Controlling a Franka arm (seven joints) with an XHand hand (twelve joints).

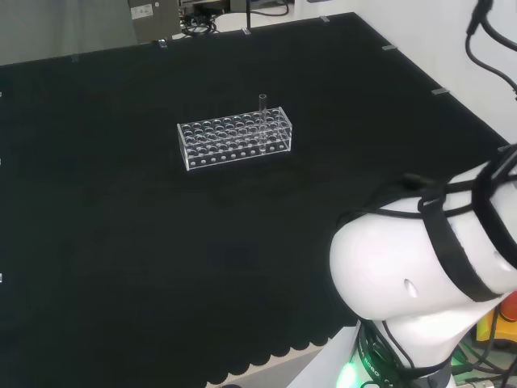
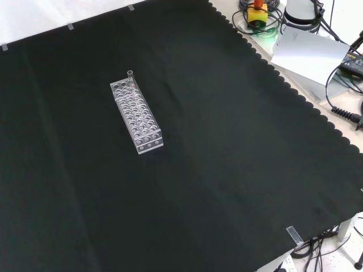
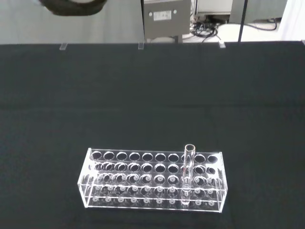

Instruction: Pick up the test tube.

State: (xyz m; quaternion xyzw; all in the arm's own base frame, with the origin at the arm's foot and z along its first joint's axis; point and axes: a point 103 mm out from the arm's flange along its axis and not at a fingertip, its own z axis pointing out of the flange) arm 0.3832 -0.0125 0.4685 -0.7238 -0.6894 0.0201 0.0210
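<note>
A clear test tube (image 1: 262, 101) stands upright in a clear plastic rack (image 1: 234, 141) with several rows of holes, near the middle of the black cloth. It sits in a hole close to the rack's right end in the head view. In the front view the tube (image 2: 130, 77) is at the far end of the rack (image 2: 138, 119). The wrist view faces the rack (image 3: 152, 183) from a distance, with the tube (image 3: 188, 167) rising above its top plate. A dark blurred part of the hand (image 3: 71, 5) shows there, well away from the tube.
The arm's white links (image 1: 420, 275) stand at the head view's lower right. Past the cloth's scalloped edge lie a yellow and red button box (image 2: 258, 12), a white sheet (image 2: 309, 54) and cables. A grey box (image 3: 166, 16) stands behind the bench.
</note>
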